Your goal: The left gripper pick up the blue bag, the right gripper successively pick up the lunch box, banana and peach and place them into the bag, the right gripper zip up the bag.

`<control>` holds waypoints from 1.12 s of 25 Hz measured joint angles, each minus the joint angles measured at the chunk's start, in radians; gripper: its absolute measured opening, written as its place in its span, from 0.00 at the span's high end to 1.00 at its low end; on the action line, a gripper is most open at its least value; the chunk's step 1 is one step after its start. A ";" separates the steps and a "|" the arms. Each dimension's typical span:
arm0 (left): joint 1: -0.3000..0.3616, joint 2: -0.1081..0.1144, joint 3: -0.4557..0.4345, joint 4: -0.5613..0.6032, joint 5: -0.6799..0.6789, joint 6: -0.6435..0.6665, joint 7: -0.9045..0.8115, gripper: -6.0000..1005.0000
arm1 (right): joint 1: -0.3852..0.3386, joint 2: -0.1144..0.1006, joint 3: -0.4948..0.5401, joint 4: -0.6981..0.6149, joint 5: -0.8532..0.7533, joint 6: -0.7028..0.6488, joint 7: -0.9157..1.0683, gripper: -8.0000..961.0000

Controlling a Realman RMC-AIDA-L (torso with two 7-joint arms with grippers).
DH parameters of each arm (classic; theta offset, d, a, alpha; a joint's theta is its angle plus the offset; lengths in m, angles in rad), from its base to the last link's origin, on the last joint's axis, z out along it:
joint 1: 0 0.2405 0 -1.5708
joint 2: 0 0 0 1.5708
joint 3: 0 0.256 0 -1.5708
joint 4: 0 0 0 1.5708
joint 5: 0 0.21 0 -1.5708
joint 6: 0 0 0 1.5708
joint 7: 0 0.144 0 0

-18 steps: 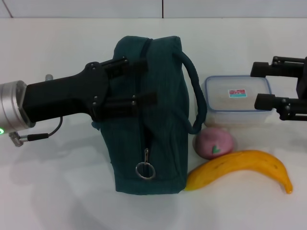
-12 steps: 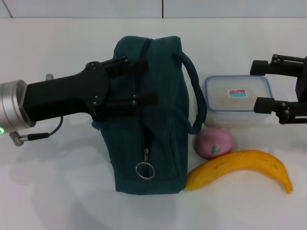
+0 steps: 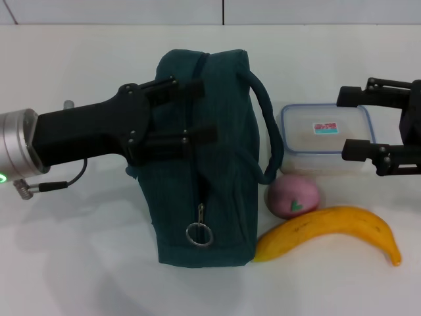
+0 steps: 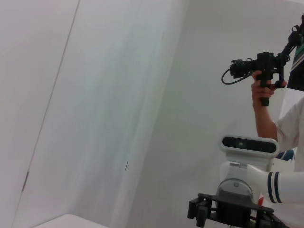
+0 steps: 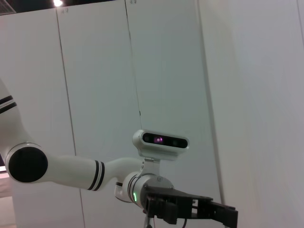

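Head view: the left end effector point(image 3: 191, 112) was at the upper left side of the blue bag point(image 3: 210, 164), its two black fingers point(image 3: 197, 137) one above the other in the view, both reaching the zipper line; whether they actually touched fabric could not be told, only that they lay a moderate gap apart. The left arm ran off to the left edge, silver wrist with a green light showing. The bag stood on the white worktop point(image 3: 79, 263), zipper running down its near face with the metal ring pull point(image 3: 198, 234) hanging low, one loop handle point(image 3: 265, 125) arched off its right side. The right end effector point(image 3: 350, 123) was spread wide, one finger above the far right corner of the lunch box point(image 3: 325, 138) and the other above its near right corner, the box well below them and not in contact. The lunch box sat right of the bag, apart from it. The peach point(image 3: 293, 196) lay just in front of the box, and the banana point(image 3: 329, 233) lay in front of the peach, its left end near the bag's lower right corner. Wrist views showed only walls, the robot's other arm and a person with a camera.
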 joint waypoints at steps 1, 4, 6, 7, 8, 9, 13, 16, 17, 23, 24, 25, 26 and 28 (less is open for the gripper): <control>0.000 0.000 0.000 0.000 0.000 0.000 0.000 0.14 | 0.000 0.000 0.000 0.000 0.000 0.000 0.000 0.22; -0.001 0.000 0.000 0.003 -0.002 0.001 -0.010 0.14 | 0.000 0.001 0.002 0.002 0.000 0.000 0.000 0.22; -0.003 0.000 -0.007 0.025 -0.008 0.001 -0.062 0.14 | 0.001 0.000 0.006 0.007 0.000 0.001 0.000 0.22; -0.005 0.001 -0.020 0.046 -0.012 -0.002 -0.097 0.14 | 0.001 -0.001 0.007 0.009 0.000 0.001 0.000 0.22; -0.004 -0.001 -0.062 0.115 -0.003 -0.012 -0.200 0.14 | 0.000 -0.001 0.007 0.011 0.000 0.001 0.001 0.22; -0.004 -0.001 -0.062 0.115 -0.003 -0.012 -0.200 0.14 | -0.002 -0.002 0.007 0.013 0.000 0.001 0.001 0.22; -0.007 0.012 -0.119 0.257 0.049 -0.033 -0.406 0.14 | -0.014 -0.002 0.008 0.016 0.000 0.001 -0.002 0.22; -0.018 0.039 -0.143 0.363 0.140 -0.066 -0.619 0.15 | -0.026 -0.001 0.007 0.019 -0.001 0.001 -0.004 0.22; -0.024 0.047 -0.149 0.381 0.166 -0.072 -0.676 0.15 | -0.029 -0.001 0.007 0.023 -0.001 0.002 -0.005 0.22; -0.088 0.118 -0.158 0.410 0.418 -0.066 -1.032 0.15 | -0.047 -0.001 0.008 0.029 -0.002 0.017 -0.010 0.22; -0.096 0.121 -0.158 0.409 0.442 -0.062 -1.057 0.15 | -0.048 -0.001 0.008 0.029 -0.002 0.018 -0.010 0.22; -0.104 0.122 -0.158 0.408 0.463 -0.055 -1.079 0.15 | -0.049 -0.001 0.008 0.029 -0.002 0.022 -0.011 0.22; -0.120 0.123 -0.158 0.402 0.490 -0.035 -1.108 0.15 | -0.050 0.000 0.008 0.029 -0.002 0.025 -0.011 0.22; -0.130 0.123 -0.158 0.394 0.505 -0.022 -1.123 0.15 | -0.050 0.000 0.007 0.029 -0.002 0.029 -0.011 0.22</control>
